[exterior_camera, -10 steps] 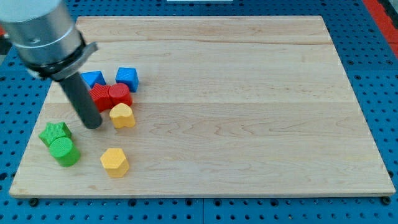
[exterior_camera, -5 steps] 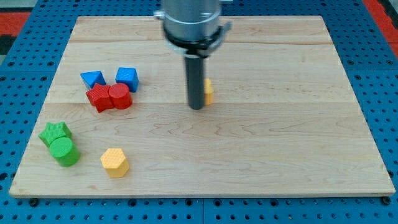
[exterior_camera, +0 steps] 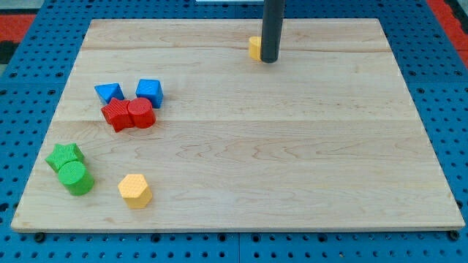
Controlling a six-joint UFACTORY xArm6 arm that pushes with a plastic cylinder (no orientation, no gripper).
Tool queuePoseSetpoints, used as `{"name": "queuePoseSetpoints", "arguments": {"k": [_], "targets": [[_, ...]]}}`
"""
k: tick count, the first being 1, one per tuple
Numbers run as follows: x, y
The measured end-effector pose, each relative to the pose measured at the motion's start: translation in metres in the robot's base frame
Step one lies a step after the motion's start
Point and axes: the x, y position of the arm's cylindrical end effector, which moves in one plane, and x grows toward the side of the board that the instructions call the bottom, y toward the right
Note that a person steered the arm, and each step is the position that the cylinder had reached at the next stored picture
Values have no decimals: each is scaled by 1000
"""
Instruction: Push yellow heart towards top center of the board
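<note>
Table: pale wooden board table (exterior_camera: 292, 146) lying on a blue pegboard surface (exterior_camera: 22, 95).
Rod: a straight dark rod comes down from the view's top near the table's top edge, about the middle of that edge.
My tip: my tip (exterior_camera: 269, 60) rests on the table close to the top edge, touching or just beside the yellow heart block on its right side.
Gripper: the arm carries none, only the rod, so there is nothing to open or close.
Yellow heart block: the small yellow heart block (exterior_camera: 254, 47) sits near the top edge's centre; the rod hides most of it, so its shape is hard to make out.
Blue blocks: a blue triangular block (exterior_camera: 108, 93) and a blue cube-like block (exterior_camera: 149, 92) lie toward the left edge.
Red blocks: a red star-like block (exterior_camera: 115, 115) and a red cylinder block (exterior_camera: 141, 113) touch each other just below the blue ones.
Green blocks: a green star-like block (exterior_camera: 64, 155) and a green cylinder block (exterior_camera: 75, 178) sit together near the bottom left corner.
Yellow hexagonal block: a yellow hexagonal block (exterior_camera: 135, 190) lies near the bottom edge, right of the green pair.
</note>
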Motion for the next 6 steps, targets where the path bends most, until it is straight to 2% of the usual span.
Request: {"name": "queuePoseSetpoints", "arguments": {"k": [2, 3, 4, 5, 6], "targets": [[-32, 16], [-37, 7], [-37, -28], [-34, -37], [15, -3]]}}
